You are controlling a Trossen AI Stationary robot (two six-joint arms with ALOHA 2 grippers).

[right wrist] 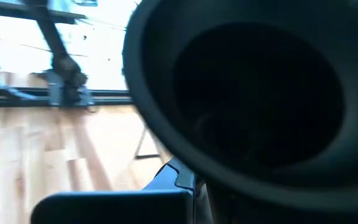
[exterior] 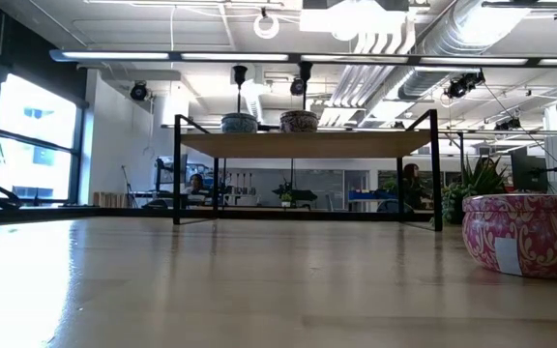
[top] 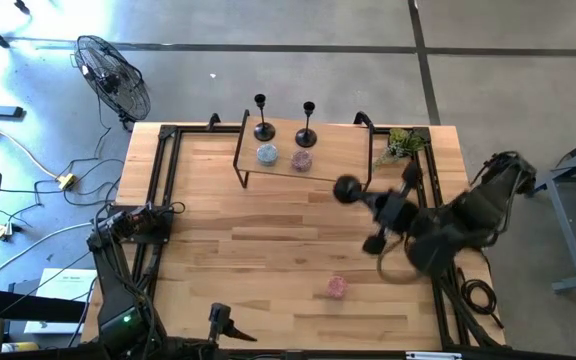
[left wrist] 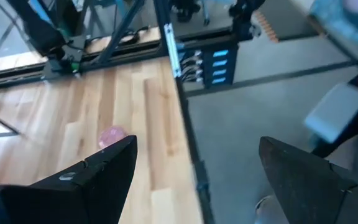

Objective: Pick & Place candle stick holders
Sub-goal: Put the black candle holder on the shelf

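1. Your right tool (top: 360, 195) is over the right half of the desk (top: 268, 260), clenched on a candle stick holder (top: 347, 188) that it carries tipped over. In the right wrist view the holder's candle cup fills most of the picture, its open mouth facing the camera.
2. Nearer to you than that tool, a small pink patterned tin (top: 337, 287) sits on the desk. Its inside cannot be seen.
3. Beyond the tool, toward the far edge, stands a low black-framed wooden shelf (top: 338, 165).
4. On that shelf, two more candle stick holders stand upright, one to the left (top: 263, 118) and one to the right (top: 307, 125), apart from each other.
5. Just in front of each stands a small patterned bowl, a bluish one (top: 267, 154) and a pinkish one (top: 302, 159). What they hold does not show.
6. To the right of the shelf, near the far right corner, sits a small green plant (top: 400, 144).
7. Your left tool (left wrist: 194, 171) waits at the near left edge of the desk, its fingers released and wide apart, grasping nothing.
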